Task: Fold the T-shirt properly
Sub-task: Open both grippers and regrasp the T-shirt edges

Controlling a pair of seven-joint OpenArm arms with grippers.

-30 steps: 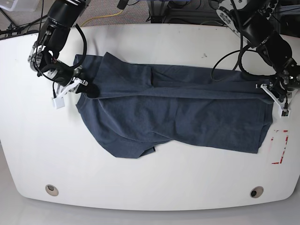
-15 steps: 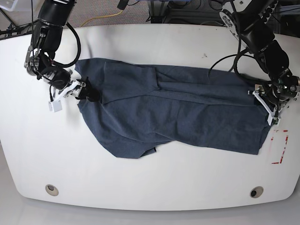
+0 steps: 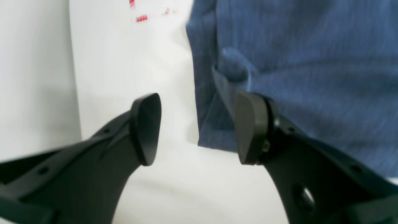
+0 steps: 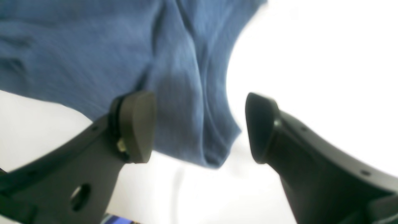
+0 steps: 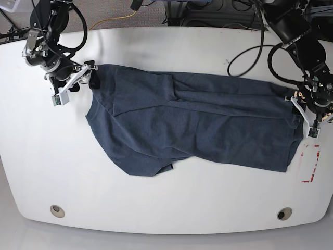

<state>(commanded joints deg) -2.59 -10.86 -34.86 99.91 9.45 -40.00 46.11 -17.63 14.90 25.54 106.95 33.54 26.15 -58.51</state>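
White table (image 5: pixel 171 208), grey floor (image 5: pixel 109 10) and yellow cable (image 5: pixel 112 21) beyond.

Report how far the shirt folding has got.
Done: the T-shirt lies spread lengthwise on the table, its far long edge turned over into a band. In hand: nothing; the left gripper and right gripper sit at opposite ends, jaws open, with the cloth edge between them. Left: grasping the ends and making the remaining folds.

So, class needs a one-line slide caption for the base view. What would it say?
Two open tools, left and right, flank a dark blue T-shirt spread lengthwise on the white table.
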